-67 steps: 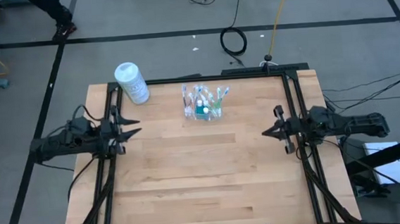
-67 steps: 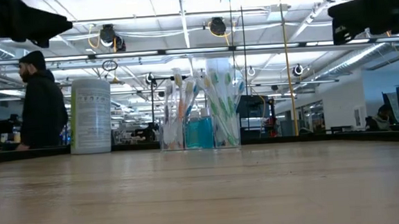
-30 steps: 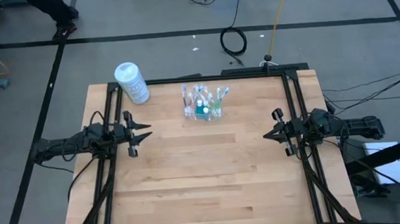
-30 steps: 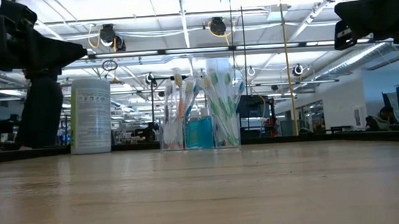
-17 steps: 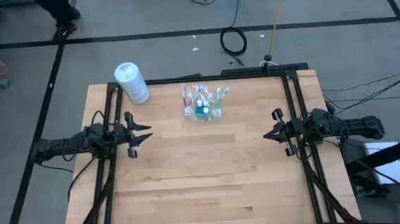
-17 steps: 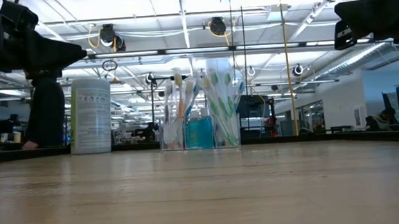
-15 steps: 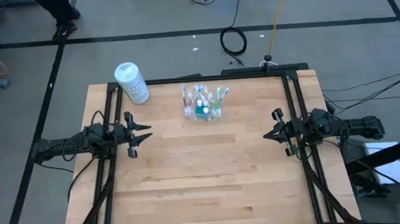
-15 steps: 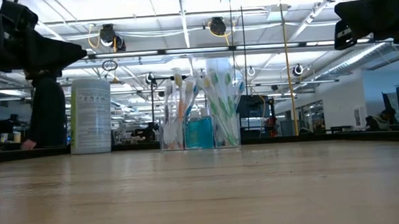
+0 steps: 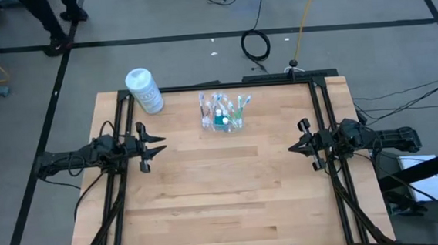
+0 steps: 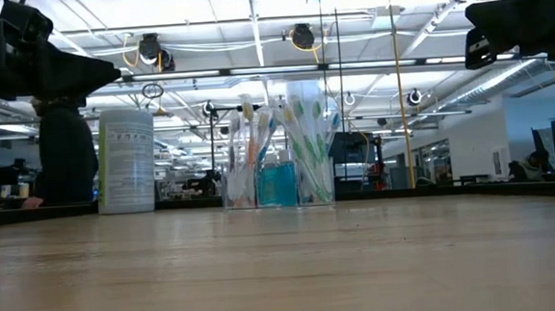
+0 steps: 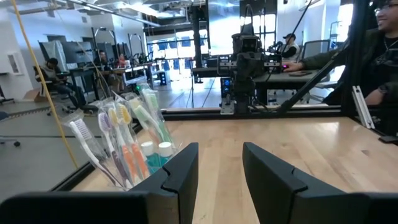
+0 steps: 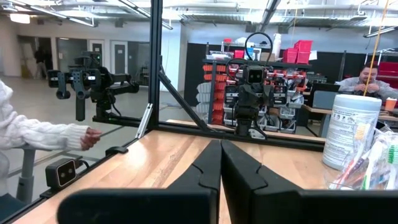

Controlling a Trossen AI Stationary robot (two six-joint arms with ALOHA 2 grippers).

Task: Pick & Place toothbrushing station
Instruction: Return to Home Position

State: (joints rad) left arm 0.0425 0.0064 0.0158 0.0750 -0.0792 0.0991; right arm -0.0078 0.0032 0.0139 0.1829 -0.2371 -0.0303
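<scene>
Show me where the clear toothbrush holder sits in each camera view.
High view: holder near the table's far edge, about midway across.
Low view: holder at picture centre.
Left wrist view: holder close ahead, full of toothbrushes.
Right wrist view: holder cut off by the frame edge.
Landmark: white canister, absent only from the left wrist view.

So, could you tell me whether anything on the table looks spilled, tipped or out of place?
Nothing stands out. The clear plastic organizer stands upright holding its toothbrushes; the white cylindrical canister stands upright near the table's far left corner.
</scene>
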